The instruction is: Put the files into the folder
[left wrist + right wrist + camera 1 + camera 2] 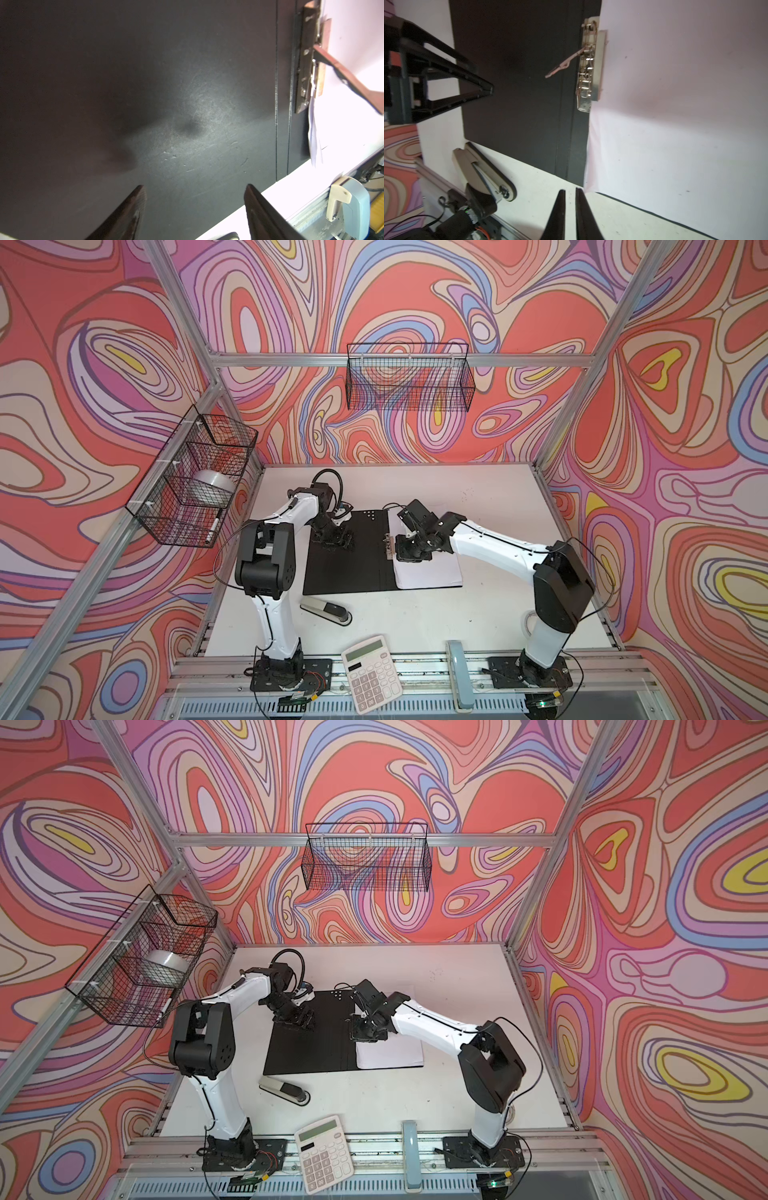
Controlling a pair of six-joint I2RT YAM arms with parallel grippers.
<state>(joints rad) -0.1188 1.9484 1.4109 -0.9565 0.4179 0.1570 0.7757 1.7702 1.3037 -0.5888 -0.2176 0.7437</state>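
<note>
– white tabletop (478,614), red-and-pink swirled walls (415,290) all around. where's the thin folder (353,568)?
– mid-table, lying open, matte black inside up and scuffed. its outer side faces down, out of sight.
– and the loose white paper sheets (432,572)?
– on its right half, left edge against the metal spine clip (588,68), whose thin lever (564,64) tilts up. their print is washed out, and the right arm covers their far part. whether the clip's bar pinches them, i can't tell.
– claws?
– left gripper (193,207) is spread wide just over the black left panel, empty. right gripper (570,189) is near the clip, fingers almost together, nothing between.
</note>
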